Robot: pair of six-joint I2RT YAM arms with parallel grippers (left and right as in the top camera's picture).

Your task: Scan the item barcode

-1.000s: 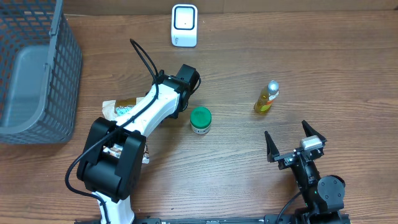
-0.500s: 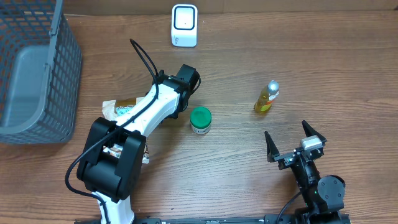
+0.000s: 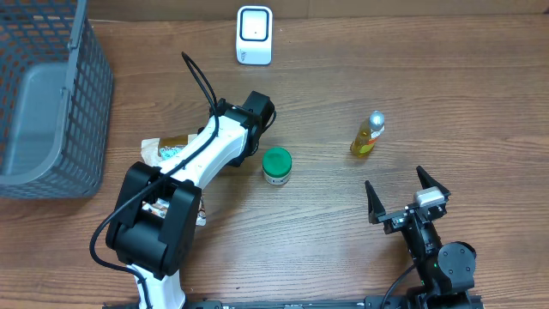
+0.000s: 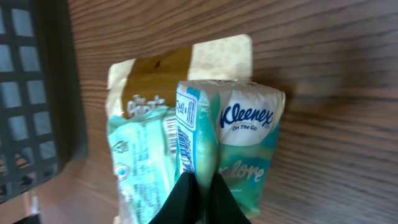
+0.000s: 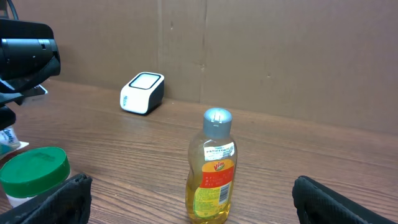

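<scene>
The wooden worktop [image 3: 343, 77] carries the grey basket [image 3: 43, 94] at its far left and the white scanner [image 3: 255, 34] at its back edge. My left claw [image 4: 199, 186] is clamped on the edge of the Kleenex tissue pack [image 4: 245, 137], over a tan packet [image 4: 161, 68] beside the basket and well apart from the scanner. My right claw [image 3: 395, 182] stands apart and empty, facing the yellow bottle [image 3: 367, 134].

Grey basket [image 3: 90, 86], green-lidded jar [image 3: 276, 166], yellow bottle [image 3: 367, 135]
</scene>
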